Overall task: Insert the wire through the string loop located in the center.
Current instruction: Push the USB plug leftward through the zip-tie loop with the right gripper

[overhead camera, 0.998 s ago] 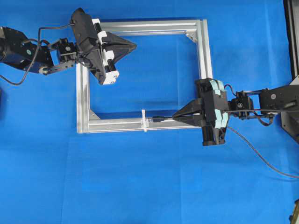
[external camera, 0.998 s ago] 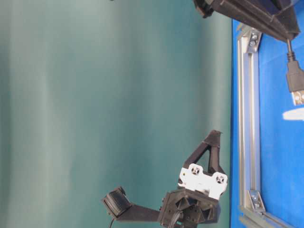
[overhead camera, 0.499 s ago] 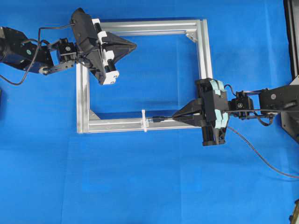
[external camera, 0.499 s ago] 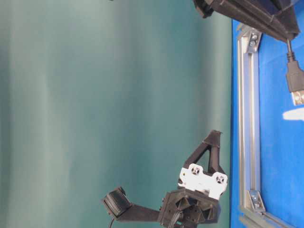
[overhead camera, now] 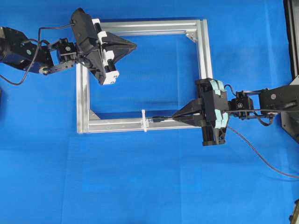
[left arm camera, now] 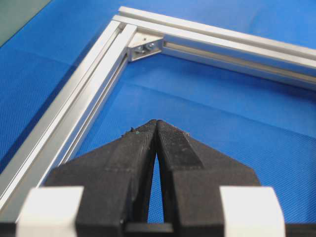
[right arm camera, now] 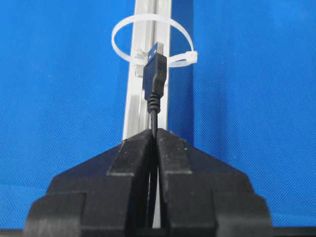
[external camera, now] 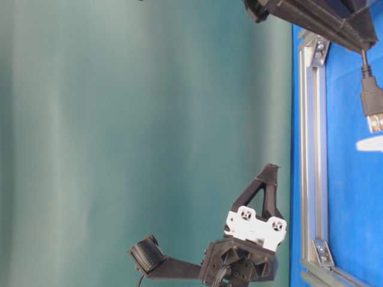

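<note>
My right gripper [overhead camera: 175,116] [right arm camera: 155,131] is shut on the wire [right arm camera: 154,118], a thin black cable ending in a dark plug [right arm camera: 155,74] with a metallic tip. The plug points along the near bar of the silver frame [overhead camera: 117,125], its tip just short of the white string loop [overhead camera: 144,121] [right arm camera: 148,39], which stands across that bar. The plug also shows in the table-level view [external camera: 372,103]. The wire [overhead camera: 261,158] trails off behind the right arm. My left gripper [overhead camera: 134,45] [left arm camera: 156,123] is shut and empty, above the frame's far left corner.
The rectangular aluminium frame [left arm camera: 89,98] lies on a blue mat [overhead camera: 149,186], with corner brackets [left arm camera: 144,47] inside its corners. A dark stand [overhead camera: 292,37] runs along the right edge of the overhead view.
</note>
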